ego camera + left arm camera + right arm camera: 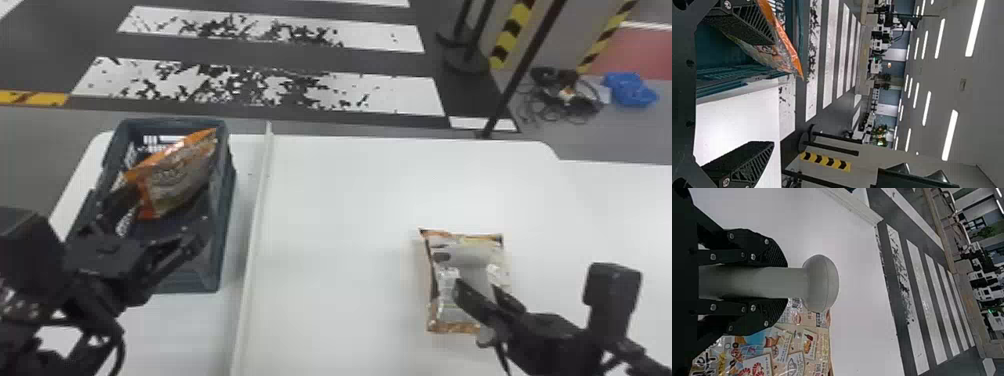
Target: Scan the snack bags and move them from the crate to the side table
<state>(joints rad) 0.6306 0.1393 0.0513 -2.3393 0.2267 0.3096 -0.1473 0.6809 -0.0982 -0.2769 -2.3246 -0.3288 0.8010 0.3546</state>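
Scanning seems in hand: lower right, the right gripper [786,283] pinches a grey, round-headed scanner [820,284] over a flat, printed-film bag [450,314]. Upper left, an orange-and-silver bag [175,180] leans in the blue-grey plastic crate [226,200], the left gripper [773,94] spread nearby. Next likely needs steady aim.

Nothing clearly legible. Snack bag [801,348] on bench [350,200]: big dark characters, fine lettering, small code-like block, all too blurred to read. Orange-trimmed bag [175,180] in crate [225,200]: lettering on its face, smeared, unreadable.
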